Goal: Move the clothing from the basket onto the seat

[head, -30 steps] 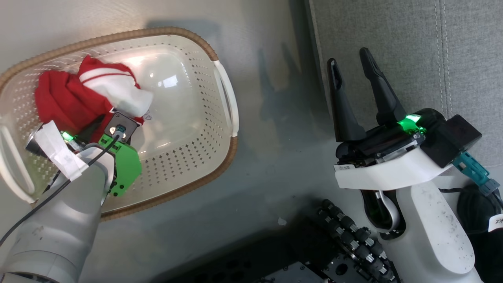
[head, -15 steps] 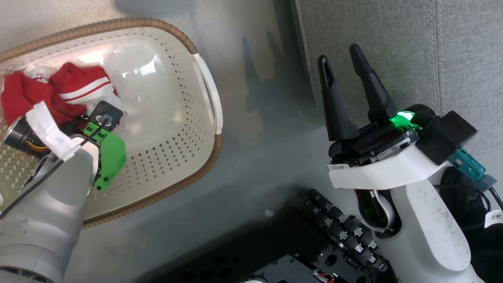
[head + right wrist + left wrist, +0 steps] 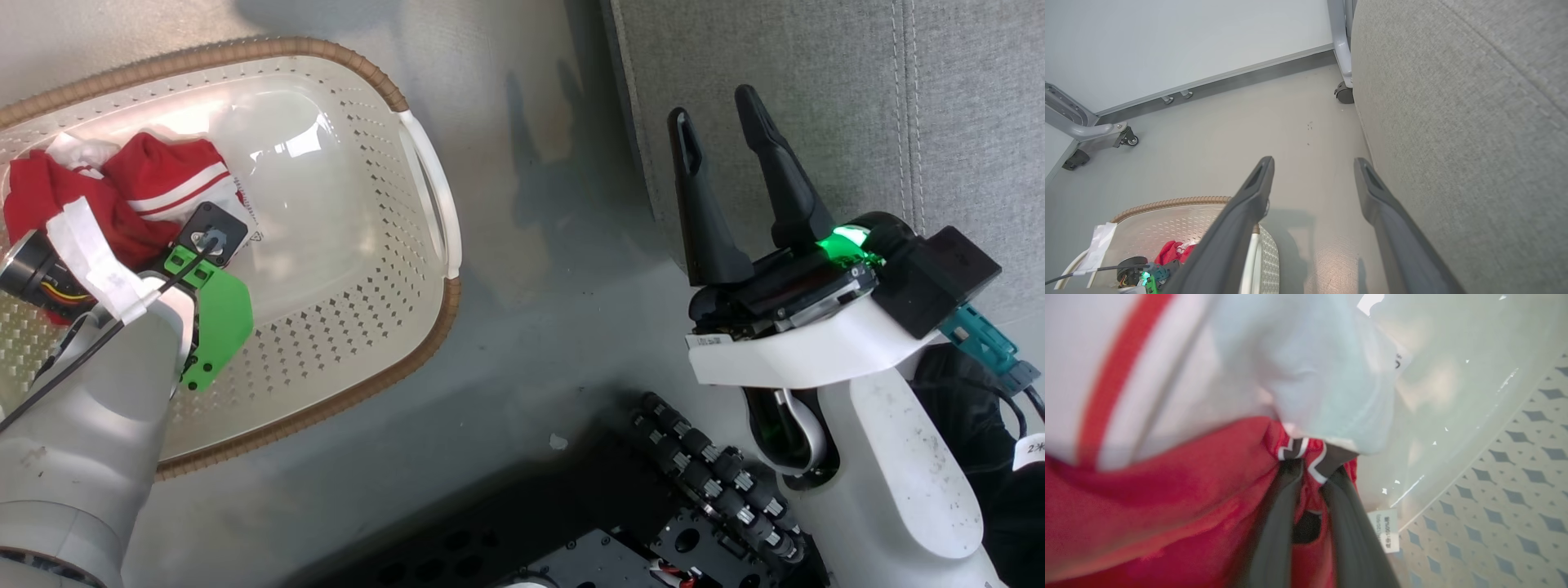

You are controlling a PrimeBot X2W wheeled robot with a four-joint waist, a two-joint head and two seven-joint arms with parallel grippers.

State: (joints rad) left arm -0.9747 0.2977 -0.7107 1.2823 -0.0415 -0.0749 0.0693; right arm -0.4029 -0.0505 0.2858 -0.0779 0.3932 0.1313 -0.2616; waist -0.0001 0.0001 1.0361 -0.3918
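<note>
The clothing (image 3: 122, 204), red fabric with white stripes, lies bunched in the left end of the cream basket (image 3: 424, 335) on the floor. My left wrist reaches into it. In the left wrist view my left gripper (image 3: 1310, 465) is shut on a fold of the red clothing (image 3: 1167, 522) with white trim, and a small white tag (image 3: 1387, 531) hangs beside the fingers. My right gripper (image 3: 714, 110) is open and holds nothing, hovering at the edge of the grey seat (image 3: 816, 65). The right wrist view shows the same gripper (image 3: 1314, 162) beside the seat (image 3: 1453, 122), to the right of the basket (image 3: 1180, 202).
Grey floor separates the basket from the seat. My dark base (image 3: 653, 531) fills the lower middle of the head view. A wheeled grey frame leg (image 3: 1098, 134) and a caster (image 3: 1345, 92) stand by the far wall.
My left gripper's fingers have shut on the red clothing in the basket. The head camera shifted, sliding the basket left in view. The right gripper stayed open.
</note>
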